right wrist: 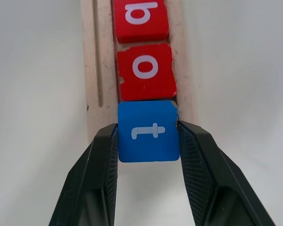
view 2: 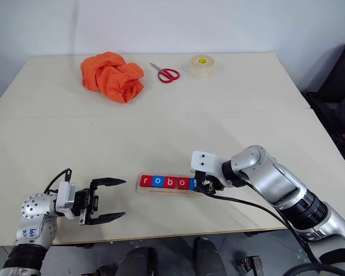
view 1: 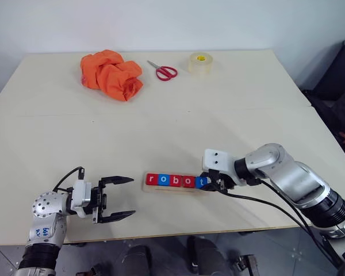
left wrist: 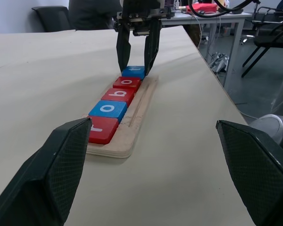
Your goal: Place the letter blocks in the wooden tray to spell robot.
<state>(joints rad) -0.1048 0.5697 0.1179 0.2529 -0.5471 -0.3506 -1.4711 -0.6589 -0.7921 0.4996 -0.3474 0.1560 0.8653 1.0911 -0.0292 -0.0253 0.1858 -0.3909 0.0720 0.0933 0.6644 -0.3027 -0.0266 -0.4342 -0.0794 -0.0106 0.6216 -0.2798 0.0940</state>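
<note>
Table (view 1: 161, 132): 5 blocks (view 1: 177, 181), 3 red, 2 blue

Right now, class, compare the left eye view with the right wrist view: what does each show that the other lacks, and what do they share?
Left eye view alone: the orange cloth, red scissors, tape roll, the open left pincer and the blocks r and first o.

Right wrist view alone: the whole top of the blue t block.

Shared: the wooden tray, b, second o and the right pincer clamping the blue t block.

Letter blocks (view 1: 176, 180) read r-o-b-o-t, white on red/blue.
</note>
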